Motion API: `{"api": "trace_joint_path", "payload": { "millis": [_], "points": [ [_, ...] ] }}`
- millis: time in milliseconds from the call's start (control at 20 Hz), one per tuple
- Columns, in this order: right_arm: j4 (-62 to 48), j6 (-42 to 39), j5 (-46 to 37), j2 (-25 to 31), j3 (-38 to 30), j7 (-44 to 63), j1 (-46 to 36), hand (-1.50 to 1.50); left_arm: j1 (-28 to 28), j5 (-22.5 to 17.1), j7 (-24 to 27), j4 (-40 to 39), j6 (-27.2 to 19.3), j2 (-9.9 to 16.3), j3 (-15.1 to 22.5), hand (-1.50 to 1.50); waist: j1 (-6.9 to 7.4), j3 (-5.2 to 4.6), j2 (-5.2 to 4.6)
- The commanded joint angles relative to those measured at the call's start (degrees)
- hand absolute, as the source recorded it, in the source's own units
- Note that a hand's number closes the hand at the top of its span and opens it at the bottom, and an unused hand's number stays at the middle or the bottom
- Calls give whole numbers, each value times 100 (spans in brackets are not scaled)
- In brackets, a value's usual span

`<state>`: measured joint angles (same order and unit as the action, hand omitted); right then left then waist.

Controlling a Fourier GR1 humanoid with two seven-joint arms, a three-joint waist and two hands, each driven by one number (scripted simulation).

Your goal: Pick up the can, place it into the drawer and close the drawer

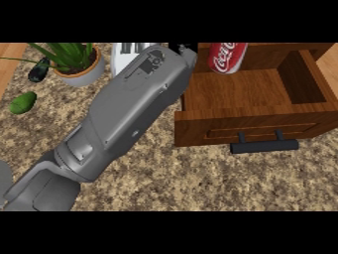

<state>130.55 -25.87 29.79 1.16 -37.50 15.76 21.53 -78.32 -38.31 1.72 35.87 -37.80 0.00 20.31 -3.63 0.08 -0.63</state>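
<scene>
A red cylindrical soda can [228,57] stands inside the open wooden drawer [259,111], at its back left corner. One grey forearm [120,119] reaches diagonally across the speckled bench [200,173] toward it; whether its robot hand is clenched or released cannot be told. A potted green plant [75,59] stands at the far left.

Even, fairly bright light covers the speckled counter [200,173]. The drawer [259,94] interior is shaded along its walls, and its handle [264,146] casts little shadow.
</scene>
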Motion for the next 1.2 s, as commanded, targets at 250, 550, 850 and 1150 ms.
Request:
{"api": "trace_joint_path", "payload": {
  "millis": [250, 550, 850, 1150],
  "points": [
    [157, -41, 140, -46, 12, 100, 30, -150, -57, -807, 215, -445, -249, 0, 792, 150, -131, 4, -16],
    [122, 184, 74, 61, 27, 300, -213, -150, -155, -1036, 226, -631, -451, 0, 1172, -150, -72, 2, -17],
    [130, 139, -56, 67, 44, 278, -248, -150, -211, -1318, 410, -963, -590, 0, 1292, -150, -136, 4, -43],
    [287, 262, -114, -42, 170, 328, -335, -150, -65, -1609, 753, -880, -755, 0, 1469, -150, -154, 2, -50]
  ]
}}
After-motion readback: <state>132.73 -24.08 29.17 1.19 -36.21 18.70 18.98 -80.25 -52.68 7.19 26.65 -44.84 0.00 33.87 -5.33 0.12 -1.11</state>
